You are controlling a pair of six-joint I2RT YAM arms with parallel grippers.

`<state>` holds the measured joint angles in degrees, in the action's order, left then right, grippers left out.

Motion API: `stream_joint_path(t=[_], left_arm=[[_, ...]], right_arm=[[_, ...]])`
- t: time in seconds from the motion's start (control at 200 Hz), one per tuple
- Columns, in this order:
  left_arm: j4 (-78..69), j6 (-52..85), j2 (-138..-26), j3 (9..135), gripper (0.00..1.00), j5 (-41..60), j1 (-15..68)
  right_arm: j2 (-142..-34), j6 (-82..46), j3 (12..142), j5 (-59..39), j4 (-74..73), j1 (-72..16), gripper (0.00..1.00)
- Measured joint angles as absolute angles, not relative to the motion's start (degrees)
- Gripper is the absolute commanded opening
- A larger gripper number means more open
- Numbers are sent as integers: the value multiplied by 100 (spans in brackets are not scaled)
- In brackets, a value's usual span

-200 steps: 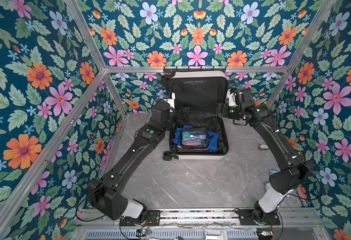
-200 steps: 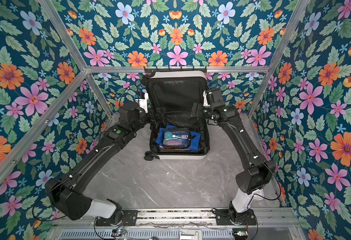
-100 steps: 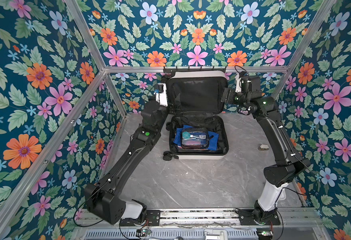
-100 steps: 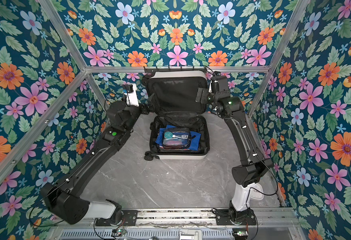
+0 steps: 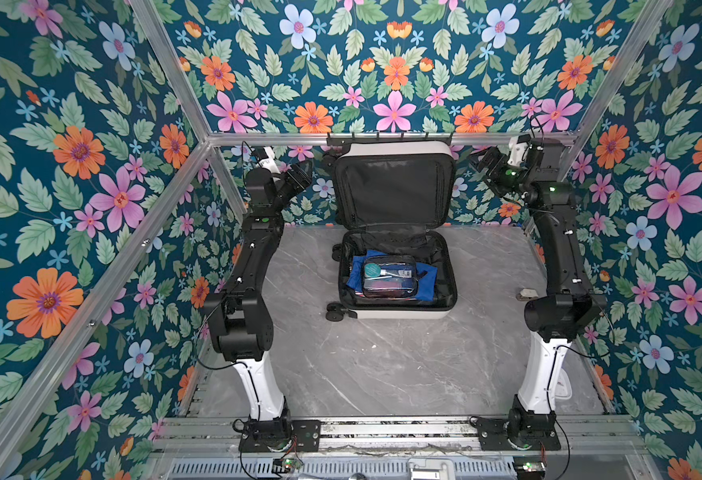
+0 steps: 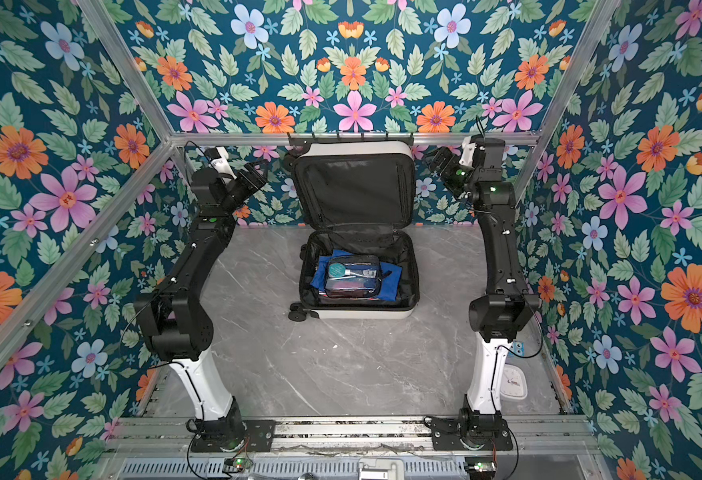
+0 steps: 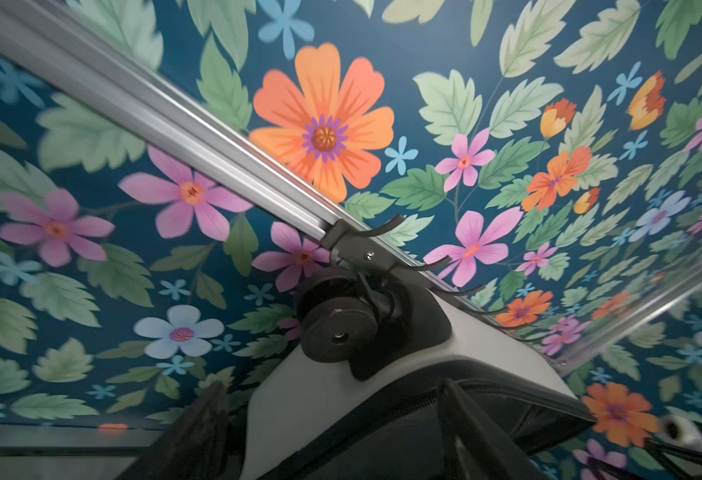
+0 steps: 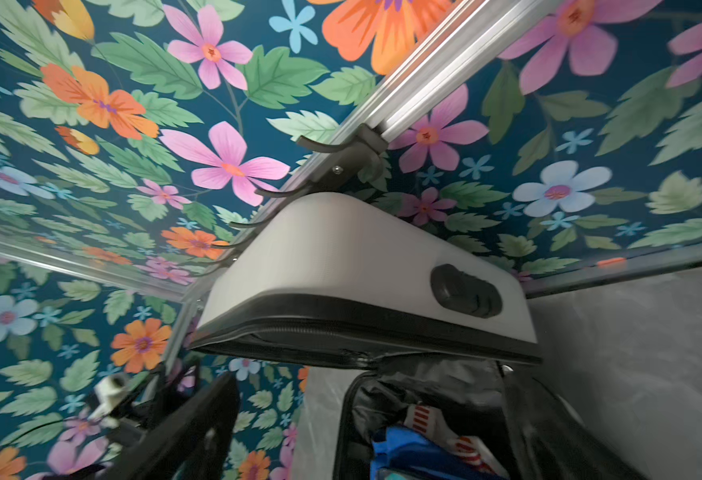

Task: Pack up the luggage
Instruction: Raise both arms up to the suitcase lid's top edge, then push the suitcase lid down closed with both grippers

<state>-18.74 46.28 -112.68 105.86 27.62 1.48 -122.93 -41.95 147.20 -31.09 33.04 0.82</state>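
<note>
Floral walls frame the luggage, lid upright. Left gripper and right gripper gape empty; I'd tip both lid corners evenly.

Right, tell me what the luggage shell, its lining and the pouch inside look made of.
Luggage shell: likely hard plastic, matte white, finely ribbed, holding rounded corners. Lining: probably black woven fabric; dull and wrinkled. Pouch: clear soft plastic, seemingly vinyl; glossy glare, contents visible through it.

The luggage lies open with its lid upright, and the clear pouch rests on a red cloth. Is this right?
No. The cloth under the clear pouch is blue, not red; both top views show it. The luggage is as said.
</note>
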Motion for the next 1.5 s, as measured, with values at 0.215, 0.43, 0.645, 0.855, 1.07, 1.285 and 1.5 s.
stream_joint_path(t=[0.215,0.43,0.645,0.855,1.07,1.285,1.5], left_arm=[[-2998,5902,-12361,11332,77,3415,143],[-3424,6431,-12849,11824,77,3592,239],[-3564,6453,-13100,12143,76,3741,517],[-3568,6333,-13021,12038,75,3736,659],[-3570,6184,-12720,11688,74,3745,751],[-3706,6110,-11937,10597,73,3771,755],[-4093,6095,-11024,9236,71,3835,788]], right_arm=[[-12866,-4845,15028,-3581,2536,93,99],[-13358,-5400,15161,-3769,1892,84,99],[-13555,-5559,15207,-3887,1629,-36,99],[-13572,-5649,15207,-3951,1544,-163,96],[-13314,-5527,14787,-3924,1431,-231,92],[-12438,-5398,13472,-3920,1188,-248,91],[-11354,-5380,11799,-3785,735,-294,91]])
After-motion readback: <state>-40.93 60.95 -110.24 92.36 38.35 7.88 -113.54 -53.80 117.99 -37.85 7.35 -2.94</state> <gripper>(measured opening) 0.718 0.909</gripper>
